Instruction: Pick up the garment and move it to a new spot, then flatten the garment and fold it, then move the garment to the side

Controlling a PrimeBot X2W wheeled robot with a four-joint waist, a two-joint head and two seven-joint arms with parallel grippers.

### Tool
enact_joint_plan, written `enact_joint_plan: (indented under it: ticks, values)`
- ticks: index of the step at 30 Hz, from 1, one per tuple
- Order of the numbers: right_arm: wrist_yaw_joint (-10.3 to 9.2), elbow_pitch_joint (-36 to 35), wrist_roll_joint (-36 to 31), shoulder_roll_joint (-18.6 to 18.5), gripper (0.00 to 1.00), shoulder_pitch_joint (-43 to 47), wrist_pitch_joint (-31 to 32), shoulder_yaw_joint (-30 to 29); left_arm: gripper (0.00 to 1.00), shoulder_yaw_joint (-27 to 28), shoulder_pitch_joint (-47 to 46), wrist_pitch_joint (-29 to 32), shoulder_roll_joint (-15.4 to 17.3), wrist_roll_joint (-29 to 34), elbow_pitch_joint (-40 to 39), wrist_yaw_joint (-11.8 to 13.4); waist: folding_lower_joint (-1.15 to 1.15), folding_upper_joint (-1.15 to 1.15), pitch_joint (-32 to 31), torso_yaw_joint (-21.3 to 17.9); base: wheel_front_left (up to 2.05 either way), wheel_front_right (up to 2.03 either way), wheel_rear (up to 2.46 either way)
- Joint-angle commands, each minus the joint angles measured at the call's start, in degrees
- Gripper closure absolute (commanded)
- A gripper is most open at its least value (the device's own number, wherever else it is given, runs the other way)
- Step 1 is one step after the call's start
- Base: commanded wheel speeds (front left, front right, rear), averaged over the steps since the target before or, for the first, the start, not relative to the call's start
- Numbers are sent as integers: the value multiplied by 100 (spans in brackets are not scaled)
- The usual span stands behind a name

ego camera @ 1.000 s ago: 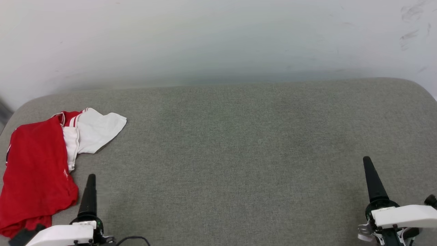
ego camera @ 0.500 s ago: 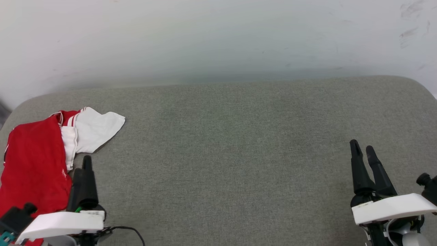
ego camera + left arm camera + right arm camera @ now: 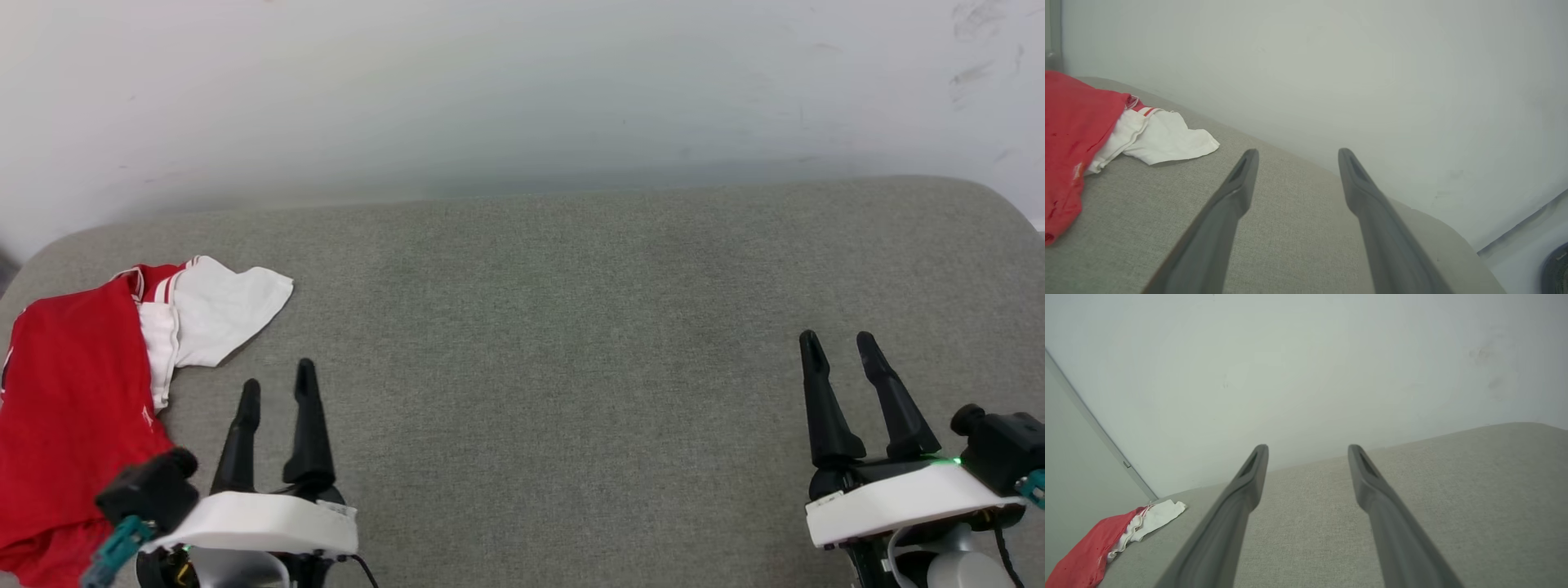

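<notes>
Fingers [image 3: 309, 425] of the left gripper [image 3: 277, 374] stand apart with nothing between them in the head view, and the right gripper [image 3: 836, 336] is spread and empty too. The garment [image 3: 73, 392] lies crumpled just left of the left fingers and well apart from the right ones. Its red body is bunched in loose folds, with a white sleeve [image 3: 220, 306] flopped out beyond the fingertips. The garment rests on a grey cloth-covered table top with rounded corners, set against a pale, smooth wall [image 3: 490, 98].

In the left wrist view the left gripper [image 3: 1298, 151] is parted. The garment [image 3: 1073, 122] sits left of its fingers, with red-white striped trim showing where the sleeve [image 3: 1167, 141] meets the body.

In the right wrist view the right gripper [image 3: 1308, 447] is also parted, and the garment [image 3: 1090, 551] lies far to the left of its fingers, low in the frame.

The shirt looks light, thin and limp, so it will likely sag and bunch when lifted rather than keep any shape. A pinch on a free edge seems best, at the sleeve cuff or the doubled shoulder seam. The table top should give little under the fingertips.
</notes>
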Motion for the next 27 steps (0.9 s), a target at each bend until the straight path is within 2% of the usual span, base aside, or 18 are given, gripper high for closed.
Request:
enact_joint_plan:
  ticks: [1, 4, 9, 16, 21, 27]
  values:
    - [0, -106, -209, 1, 0, -37, -54, 18, 0, -119, -8, -58, 83, 230, -98, 82, 0, 0, 3, -5, 0, 0, 0]
    - [0, -116, -474, 2, 0, -25, -101, 48, 0, -458, -27, -108, 272, 571, -85, 326, 0, 0, 9, -15, 0, 0, 0]
    - [0, -109, -844, 2, 0, 15, -181, 43, 0, -1046, -73, -183, 580, 970, -3, 918, 0, 0, 14, -36, 0, 0, 0]
    - [0, -41, -1287, 3, 0, 64, -284, 43, 0, -1760, -170, -285, 926, 1249, 54, 1561, 0, 0, 16, -60, 0, 0, 0]
    - [0, -23, -1596, 3, 0, 82, -347, 79, 0, -1913, -173, -356, 1033, 1253, -57, 1695, 0, 0, 17, -70, 0, 0, 0]
    - [0, -25, -1983, 3, 0, 91, -431, 178, 0, -2074, -100, -435, 1128, 1627, -32, 1875, 0, 0, 15, -86, 0, 0, 0]
